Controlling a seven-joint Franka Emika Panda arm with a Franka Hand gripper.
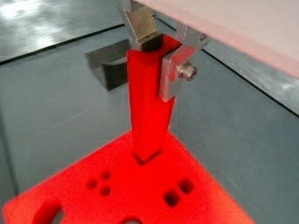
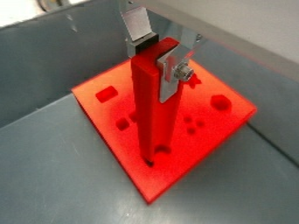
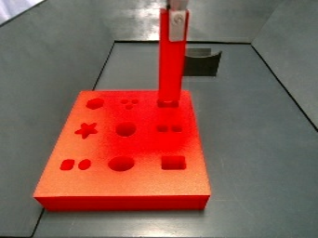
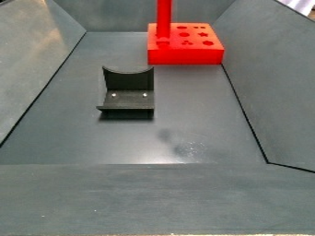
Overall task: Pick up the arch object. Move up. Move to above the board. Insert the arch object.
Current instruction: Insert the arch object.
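Note:
The arch object (image 1: 149,109) is a tall, slim, bright red post held upright. My gripper (image 1: 162,51) is shut on its upper end, with one silver finger on each side; this also shows in a wrist view (image 2: 158,54). The post's lower end hangs just above a recess of the red-orange board (image 1: 111,188), in the row at one edge. In a side view the post (image 3: 169,60) hangs just above the board (image 3: 143,141), with the gripper (image 3: 178,11) at its top. In a side view the post (image 4: 160,23) hangs just above the far board (image 4: 193,52), and the gripper is out of view.
The dark L-shaped fixture (image 4: 127,92) stands on the grey floor apart from the board. It also shows behind the post in a side view (image 3: 203,61) and in a wrist view (image 1: 111,68). Sloped grey walls (image 4: 43,64) enclose the floor.

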